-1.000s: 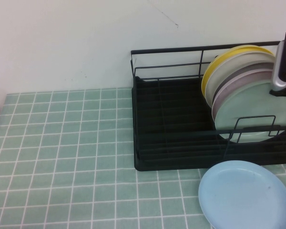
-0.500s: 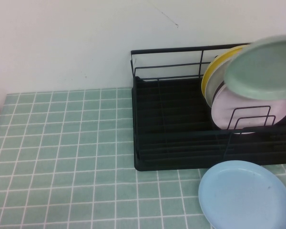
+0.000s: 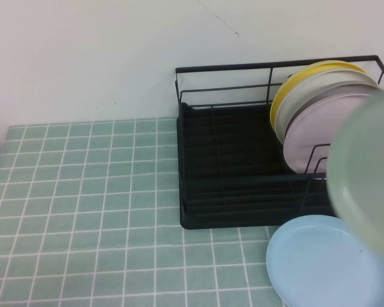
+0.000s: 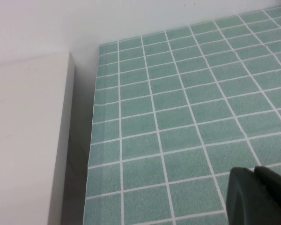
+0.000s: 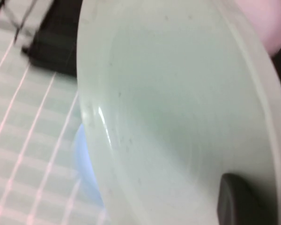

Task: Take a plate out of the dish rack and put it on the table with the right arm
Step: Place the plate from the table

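Note:
The pale mint-green plate [image 3: 368,173] is out of the black dish rack [image 3: 230,192] and hangs in the air at the right edge of the high view, tilted, over the rack's front right corner and the light blue plate. It fills the right wrist view [image 5: 168,103]. My right gripper [image 5: 253,204] is shut on its rim, with one dark finger [image 5: 239,201] on the inner face. The right arm is hidden in the high view. My left gripper [image 4: 260,199] hovers low over the green tiled table [image 4: 178,103], fingers together and empty.
A light blue plate [image 3: 320,262] lies on the table in front of the rack's right end. Yellow [image 3: 287,89], white [image 3: 307,89] and pink [image 3: 313,134] plates stand in the rack. A white block [image 4: 28,140] borders the table's left edge.
The mint-green plate has been lifted out of the rack, then carried forward and to the right, toward the table's near right. The pink plate now stands uncovered in the rack.

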Available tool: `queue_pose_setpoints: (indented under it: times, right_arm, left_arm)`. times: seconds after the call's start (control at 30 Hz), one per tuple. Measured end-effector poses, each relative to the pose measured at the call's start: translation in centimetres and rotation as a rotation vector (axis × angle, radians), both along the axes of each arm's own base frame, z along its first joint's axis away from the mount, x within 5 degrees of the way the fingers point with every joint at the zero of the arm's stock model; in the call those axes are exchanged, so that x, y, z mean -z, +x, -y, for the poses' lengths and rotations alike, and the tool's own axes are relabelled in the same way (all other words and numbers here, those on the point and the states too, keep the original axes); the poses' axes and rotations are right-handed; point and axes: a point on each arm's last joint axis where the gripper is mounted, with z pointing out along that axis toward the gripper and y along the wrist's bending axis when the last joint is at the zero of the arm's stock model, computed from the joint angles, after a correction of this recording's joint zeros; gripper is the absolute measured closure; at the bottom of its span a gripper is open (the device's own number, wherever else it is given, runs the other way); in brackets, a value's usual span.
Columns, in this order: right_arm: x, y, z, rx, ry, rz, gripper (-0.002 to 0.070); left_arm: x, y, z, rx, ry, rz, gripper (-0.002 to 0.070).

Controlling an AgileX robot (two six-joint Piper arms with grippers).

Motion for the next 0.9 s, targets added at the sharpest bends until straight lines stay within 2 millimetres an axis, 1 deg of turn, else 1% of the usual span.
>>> queue_pose_setpoints:
  times: [0.13, 0.23, 0.37, 0.43, 0.7, 0.9]
  right_arm:
    - [6.0, -0.9, -0.6, 0.050, 0.117, -0.161, 0.0574]
    - [9.8, -1.2, -1.0, 0.086, 0.195, -0.227, 0.0574]
    - [13.6, -0.9, -1.3, 0.117, 0.245, -0.295, 0.0574]
    - [14.7, -0.5, -1.4, 0.128, 0.265, -0.310, 0.0574]
    - [16.9, 2.1, -1.9, 0.132, 0.342, -0.332, 0.0574]
    - [18.6, 3.5, -1.7, 0.155, 0.321, -0.355, 0.0574]
  left_arm:
    - [0.0, 0.0, 0.0, 0.000, 0.000, 0.000, 0.0678]
    - [0.0, 0.0, 0.0, 0.000, 0.000, 0.000, 0.0678]
    - [0.0, 0.0, 0.0, 0.000, 0.000, 0.000, 0.0678]
    - [0.0, 0.0, 0.0, 0.000, 0.000, 0.000, 0.0678]
    - [0.0, 0.0, 0.0, 0.000, 0.000, 0.000, 0.0678]
    - [0.0, 0.0, 0.0, 0.000, 0.000, 0.000, 0.0678]
